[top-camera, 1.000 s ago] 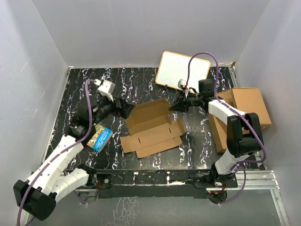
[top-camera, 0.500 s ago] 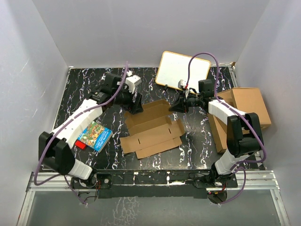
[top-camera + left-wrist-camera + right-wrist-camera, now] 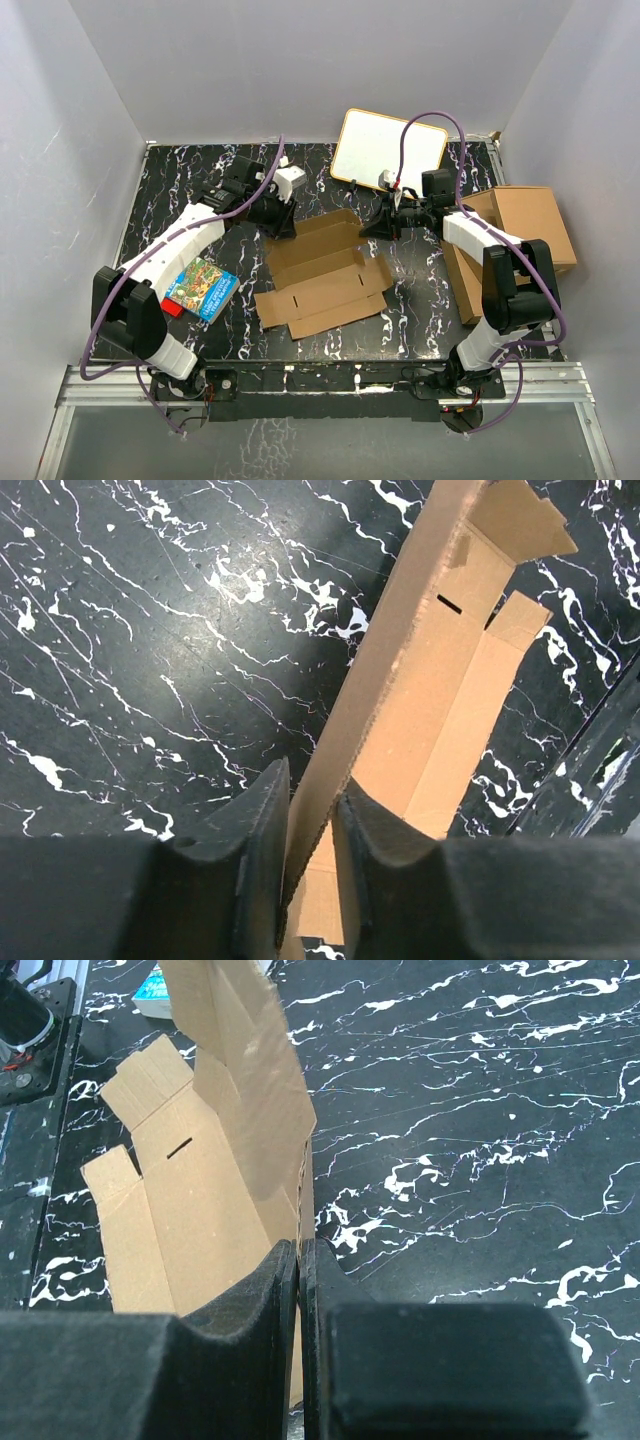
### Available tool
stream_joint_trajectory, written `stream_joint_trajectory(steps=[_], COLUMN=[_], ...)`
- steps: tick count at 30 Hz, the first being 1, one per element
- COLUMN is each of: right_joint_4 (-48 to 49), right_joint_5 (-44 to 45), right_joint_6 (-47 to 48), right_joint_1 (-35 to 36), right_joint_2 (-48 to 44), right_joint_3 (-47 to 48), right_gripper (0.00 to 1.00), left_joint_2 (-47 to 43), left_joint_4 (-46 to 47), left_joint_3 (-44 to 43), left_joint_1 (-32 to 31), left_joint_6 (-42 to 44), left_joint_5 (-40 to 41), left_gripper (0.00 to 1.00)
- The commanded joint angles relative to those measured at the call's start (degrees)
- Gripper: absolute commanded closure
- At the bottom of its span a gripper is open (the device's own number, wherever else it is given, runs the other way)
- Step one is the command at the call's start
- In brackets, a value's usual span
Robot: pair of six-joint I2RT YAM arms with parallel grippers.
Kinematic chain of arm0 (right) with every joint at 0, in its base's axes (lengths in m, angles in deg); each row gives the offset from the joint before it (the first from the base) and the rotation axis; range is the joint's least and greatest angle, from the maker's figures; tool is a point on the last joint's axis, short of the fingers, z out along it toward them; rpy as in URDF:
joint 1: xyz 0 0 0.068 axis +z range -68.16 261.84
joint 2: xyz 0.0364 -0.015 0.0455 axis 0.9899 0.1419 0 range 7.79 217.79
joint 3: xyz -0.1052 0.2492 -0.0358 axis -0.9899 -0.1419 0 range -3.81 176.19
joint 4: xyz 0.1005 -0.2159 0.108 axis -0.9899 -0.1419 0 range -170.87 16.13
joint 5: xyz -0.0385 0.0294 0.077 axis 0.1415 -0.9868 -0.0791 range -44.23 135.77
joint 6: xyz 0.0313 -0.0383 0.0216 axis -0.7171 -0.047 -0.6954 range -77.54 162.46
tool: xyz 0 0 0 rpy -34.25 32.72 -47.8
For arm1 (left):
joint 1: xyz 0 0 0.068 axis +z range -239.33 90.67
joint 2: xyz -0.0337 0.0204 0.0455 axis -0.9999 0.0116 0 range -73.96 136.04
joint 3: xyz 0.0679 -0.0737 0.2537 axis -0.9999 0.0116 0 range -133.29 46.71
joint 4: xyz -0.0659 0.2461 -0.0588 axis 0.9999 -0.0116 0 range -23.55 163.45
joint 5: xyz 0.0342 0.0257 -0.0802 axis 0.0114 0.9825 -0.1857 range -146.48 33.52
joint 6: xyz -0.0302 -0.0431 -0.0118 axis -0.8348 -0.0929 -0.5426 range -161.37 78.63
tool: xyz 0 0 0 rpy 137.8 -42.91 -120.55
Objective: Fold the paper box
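The paper box [image 3: 325,275] is a brown cardboard die-cut lying open in the middle of the black marbled table, its far flap raised. My left gripper [image 3: 283,222] is at the flap's far left corner. In the left wrist view its jaws [image 3: 310,780] have narrowed on the flap's edge [image 3: 440,680], which slants across the small gap and touches both pads. My right gripper [image 3: 372,228] is at the flap's far right end. In the right wrist view it [image 3: 299,1245] is shut tight on the thin cardboard edge [image 3: 200,1190].
A white board [image 3: 388,148] lies at the back. A pile of larger brown boxes [image 3: 520,240] stands at the right edge, close to the right arm. A blue picture book [image 3: 201,287] lies left of the box. Grey walls enclose the table.
My left arm has come down at the box's far left corner, and its jaws have closed in on the flap. The right arm has not moved.
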Motion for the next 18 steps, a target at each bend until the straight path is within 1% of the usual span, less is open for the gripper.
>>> stream_joint_trajectory(steps=[1,2,4,8,9,10,11,14,15,18], right_joint_4=[2.3,2.3,2.3,2.3,2.3,2.2,1.6,-1.8,-2.8,-4.1], right_joint_5=[-3.1,-3.1,-3.0,-2.7,-2.6,-2.2,-1.7,-3.0,-3.7,-4.5], right_joint_6=[2.3,2.2,2.1,0.4,-0.3,-1.2,-2.1,-2.3,-2.3,-0.7], right_joint_1=[-0.4,-0.5,-0.5,-0.5,-0.5,-0.8,-1.2,-3.9,-5.1,-7.1], right_joint_2=[-0.3,-0.2,-0.3,-0.2,-0.5,-0.8,-1.2,-3.7,-4.8,-9.0], right_joint_3=[0.7,0.7,0.7,1.3,1.5,1.9,2.5,3.9,3.8,1.5], right_gripper=[0.92,0.92,0.92,0.91,0.88,0.81,0.72,0.48,0.42,0.13], left_joint_2=[-0.9,-1.2,-1.5,-3.9,-5.0,-6.5,-8.0,-13.2,-15.4,-19.8], left_joint_4=[0.2,0.3,0.5,3.1,4.4,6.0,7.4,12.5,13.9,16.5], left_joint_3=[-1.3,-1.1,-0.5,2.0,3.3,4.7,6.1,11.1,12.6,16.5], left_joint_1=[-0.3,-0.2,-0.2,-0.2,-0.2,-0.2,-0.2,-0.1,-0.2,-0.2], left_joint_6=[0.9,1.0,0.9,-0.4,-1.2,-2.2,-3.5,-8.1,-9.9,-14.6], left_joint_5=[-3.0,-3.3,-3.4,-2.1,-1.6,-1.2,-0.6,1.5,2.4,5.2], left_gripper=[0.85,0.91,1.00,1.00,1.00,1.00,1.00,1.00,1.00,1.00])
